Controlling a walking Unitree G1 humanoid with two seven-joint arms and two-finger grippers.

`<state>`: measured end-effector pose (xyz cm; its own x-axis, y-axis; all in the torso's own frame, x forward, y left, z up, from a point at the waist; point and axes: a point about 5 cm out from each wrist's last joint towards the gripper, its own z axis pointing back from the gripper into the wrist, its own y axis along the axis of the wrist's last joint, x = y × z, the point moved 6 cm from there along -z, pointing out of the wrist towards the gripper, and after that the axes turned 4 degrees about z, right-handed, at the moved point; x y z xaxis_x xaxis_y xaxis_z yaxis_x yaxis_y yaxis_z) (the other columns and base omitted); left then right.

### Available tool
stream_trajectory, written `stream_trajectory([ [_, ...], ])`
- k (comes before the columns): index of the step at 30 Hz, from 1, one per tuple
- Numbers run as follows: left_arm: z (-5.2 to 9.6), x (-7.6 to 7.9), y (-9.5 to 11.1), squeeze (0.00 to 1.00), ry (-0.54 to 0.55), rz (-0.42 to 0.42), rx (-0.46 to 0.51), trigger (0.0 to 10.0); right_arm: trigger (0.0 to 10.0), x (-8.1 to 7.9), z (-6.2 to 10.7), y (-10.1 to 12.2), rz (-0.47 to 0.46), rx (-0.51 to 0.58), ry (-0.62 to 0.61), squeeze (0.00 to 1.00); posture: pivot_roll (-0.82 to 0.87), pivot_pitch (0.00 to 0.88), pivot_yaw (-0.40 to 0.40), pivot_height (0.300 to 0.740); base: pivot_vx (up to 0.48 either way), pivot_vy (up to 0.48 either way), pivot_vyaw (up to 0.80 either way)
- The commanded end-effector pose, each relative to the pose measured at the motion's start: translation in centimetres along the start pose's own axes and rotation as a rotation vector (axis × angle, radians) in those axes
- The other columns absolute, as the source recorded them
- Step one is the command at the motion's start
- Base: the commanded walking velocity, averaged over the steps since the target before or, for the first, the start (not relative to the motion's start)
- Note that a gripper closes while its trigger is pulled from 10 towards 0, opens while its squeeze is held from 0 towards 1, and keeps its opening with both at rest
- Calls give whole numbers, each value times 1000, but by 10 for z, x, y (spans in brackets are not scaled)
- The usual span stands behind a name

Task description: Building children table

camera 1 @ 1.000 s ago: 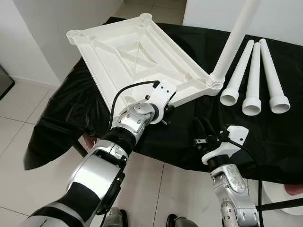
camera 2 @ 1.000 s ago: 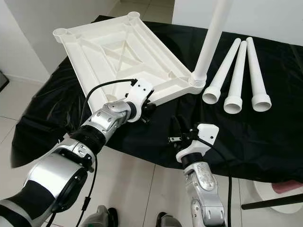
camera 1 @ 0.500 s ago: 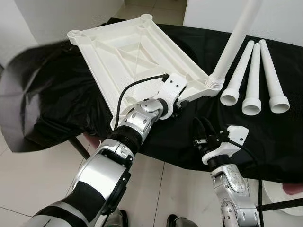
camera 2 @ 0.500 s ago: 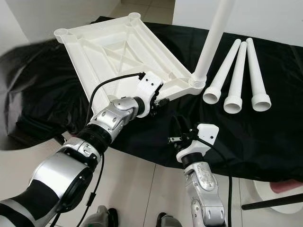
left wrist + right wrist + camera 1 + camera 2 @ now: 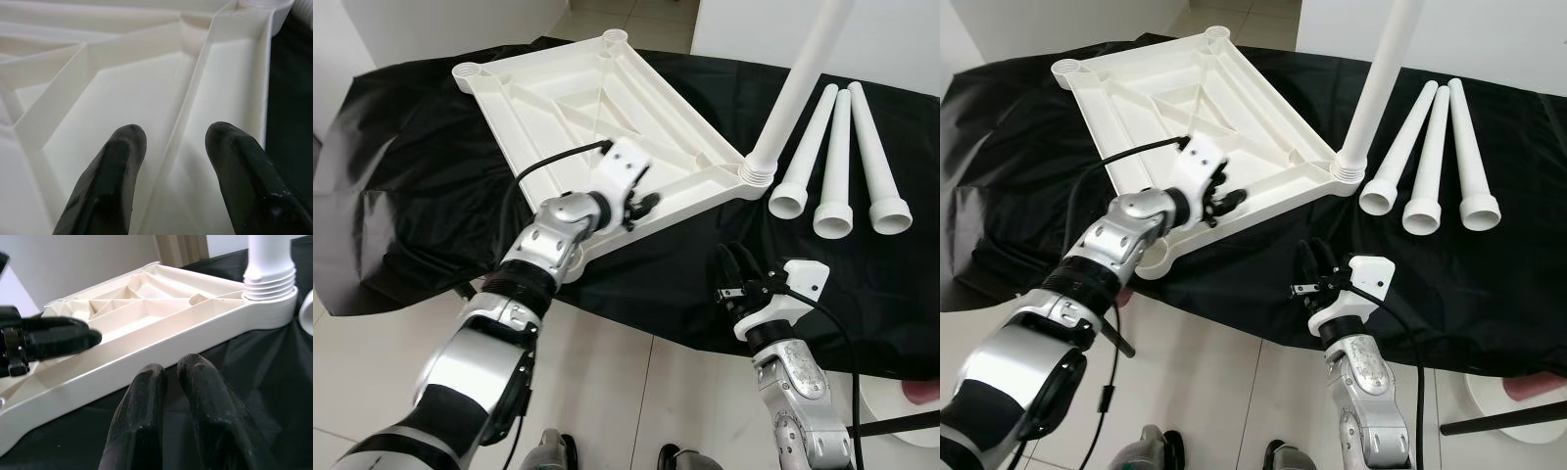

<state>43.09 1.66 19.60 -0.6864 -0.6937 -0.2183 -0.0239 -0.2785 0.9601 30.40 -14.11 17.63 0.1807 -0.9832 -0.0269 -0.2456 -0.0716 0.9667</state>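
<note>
Left wrist view: tabletop rib between fingers.

L pincer moved from tabletop edge onto its ribbed underside, fingers spread, black cloth flung up at its left end

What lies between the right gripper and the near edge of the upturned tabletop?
Only bare black cloth, seen in the eye views and right wrist view, separates the right gripper from the tabletop.

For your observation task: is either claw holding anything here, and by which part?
Nothing is held. The left claw is open over a rib of the tabletop; the right claw is shut, holding nothing, above the black cloth.
</note>
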Motion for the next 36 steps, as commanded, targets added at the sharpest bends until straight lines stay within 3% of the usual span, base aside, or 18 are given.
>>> stream_trajectory([
  [1,2,-2,-18,0,8,-29,-54,10000,10000,-1,1,-3,-11,-11,8,0,2,147,18,740,0,0,0],
  [5,10,-24,-39,0,121,-38,-137,10000,10000,-3,-1,1,-13,0,17,0,2,149,15,740,0,0,0],
  [10,11,-36,-36,0,192,-3,-134,10000,10000,-4,-2,3,-16,6,17,0,-3,149,14,740,0,0,0],
  [17,7,-37,-33,0,224,23,-129,10000,10000,-4,-2,4,-16,6,18,0,-8,148,11,740,0,0,0],
  [21,-2,-31,-32,0,264,64,-138,10000,10000,-9,0,5,-16,4,27,0,-21,146,14,740,0,0,0],
  [35,-15,-12,-36,0,229,30,-176,10000,10000,-8,4,6,-13,-2,18,0,-53,140,32,740,0,0,0],
  [36,-15,-11,-37,0,230,22,-181,4824,10000,-8,5,6,-11,-2,16,0,-54,139,36,740,0,0,0],
])
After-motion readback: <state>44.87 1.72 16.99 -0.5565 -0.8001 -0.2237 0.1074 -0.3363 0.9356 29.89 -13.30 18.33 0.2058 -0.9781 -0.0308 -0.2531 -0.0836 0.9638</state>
